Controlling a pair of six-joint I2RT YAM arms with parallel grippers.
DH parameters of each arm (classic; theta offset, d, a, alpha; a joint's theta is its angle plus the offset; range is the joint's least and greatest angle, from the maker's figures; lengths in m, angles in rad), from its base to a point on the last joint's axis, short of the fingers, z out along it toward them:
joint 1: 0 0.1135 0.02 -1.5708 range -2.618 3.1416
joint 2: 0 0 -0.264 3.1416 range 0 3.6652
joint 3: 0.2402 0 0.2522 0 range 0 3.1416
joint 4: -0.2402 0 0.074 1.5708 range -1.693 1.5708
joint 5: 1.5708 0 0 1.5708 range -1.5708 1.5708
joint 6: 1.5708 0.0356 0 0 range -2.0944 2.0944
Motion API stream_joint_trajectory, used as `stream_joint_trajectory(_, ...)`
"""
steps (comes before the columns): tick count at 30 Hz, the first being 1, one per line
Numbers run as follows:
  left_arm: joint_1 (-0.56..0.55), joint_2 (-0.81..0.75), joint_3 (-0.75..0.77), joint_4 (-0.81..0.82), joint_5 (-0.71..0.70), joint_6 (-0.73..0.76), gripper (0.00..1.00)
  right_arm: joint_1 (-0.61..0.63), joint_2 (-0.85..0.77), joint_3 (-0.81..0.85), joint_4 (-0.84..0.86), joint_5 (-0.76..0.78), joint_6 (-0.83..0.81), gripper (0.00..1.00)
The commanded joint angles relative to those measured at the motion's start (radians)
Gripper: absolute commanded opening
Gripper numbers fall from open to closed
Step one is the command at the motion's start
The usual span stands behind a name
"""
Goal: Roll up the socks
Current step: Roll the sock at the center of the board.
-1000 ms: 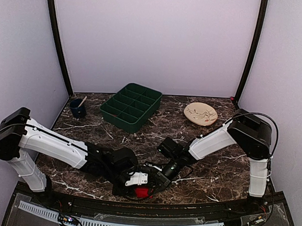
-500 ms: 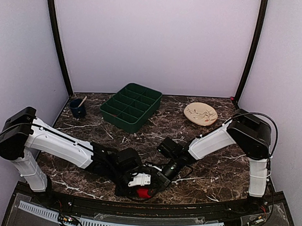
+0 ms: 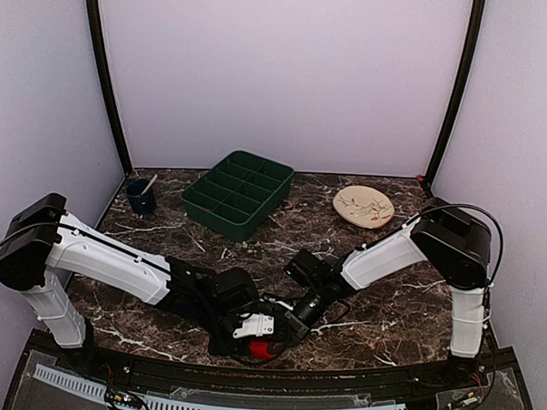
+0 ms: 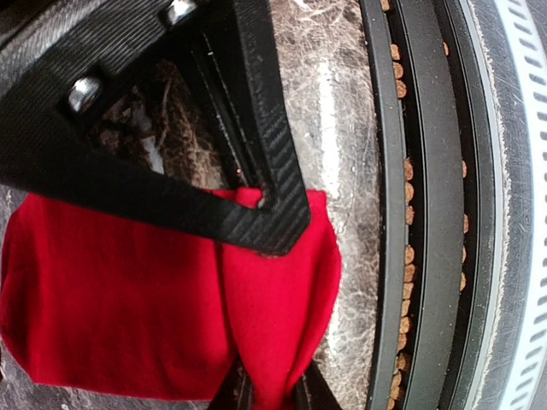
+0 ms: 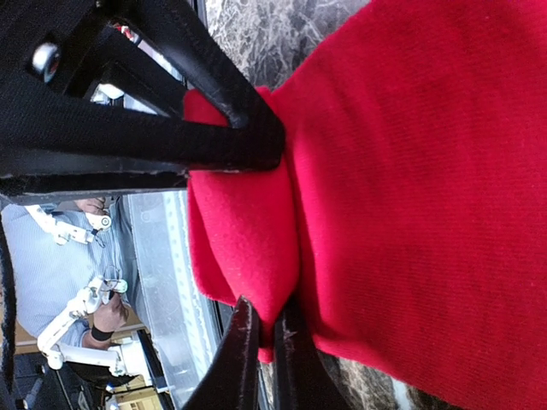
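The socks (image 3: 262, 350) are a bright red bundle at the table's near edge, mostly hidden under both wrists in the top view. In the left wrist view the socks (image 4: 128, 290) lie flat on the marble, and a raised fold runs down between my left gripper's (image 4: 272, 395) fingers, which are shut on it. My right gripper (image 5: 267, 346) is shut on a fold of the socks (image 5: 427, 171) at their edge. The two grippers meet tip to tip over the fabric, and each one's black finger frame crosses the other's view.
A dark green divided tray (image 3: 239, 193) stands at the back centre. A dark blue cup (image 3: 141, 196) with a stick in it is at back left, and a beige plate (image 3: 363, 207) at back right. The table's black front rail (image 4: 410, 256) runs right beside the socks.
My left wrist has barely moved and covers about as much of the red fabric as before. The right arm has held still.
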Motion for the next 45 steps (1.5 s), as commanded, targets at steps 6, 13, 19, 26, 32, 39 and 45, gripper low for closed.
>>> stream_joint_trajectory(6, 0.056, 0.052, 0.035, -0.090, 0.156, -0.040, 0.12, -0.022, -0.018, -0.038, 0.052, 0.052, 0.038, 0.20)
stream_joint_trajectory(13, 0.121, 0.059, 0.039, -0.106, 0.263, -0.055, 0.12, -0.045, -0.048, -0.088, 0.125, 0.063, 0.089, 0.25)
stream_joint_trajectory(19, 0.139, 0.078, 0.052, -0.121, 0.323, -0.048, 0.12, -0.075, -0.073, -0.140, 0.208, 0.074, 0.150, 0.27)
stream_joint_trajectory(26, 0.174, 0.094, 0.061, -0.135, 0.381, -0.050, 0.12, -0.111, -0.117, -0.219, 0.309, 0.109, 0.221, 0.28)
stream_joint_trajectory(32, 0.227, 0.138, 0.090, -0.159, 0.487, -0.058, 0.12, -0.119, -0.195, -0.272, 0.329, 0.218, 0.207, 0.28)
stream_joint_trajectory(39, 0.260, 0.208, 0.118, -0.189, 0.607, -0.066, 0.12, -0.103, -0.313, -0.341, 0.317, 0.389, 0.137, 0.28)
stream_joint_trajectory(45, 0.287, 0.251, 0.137, -0.218, 0.666, -0.055, 0.12, -0.018, -0.400, -0.371, 0.291, 0.554, 0.061, 0.28)
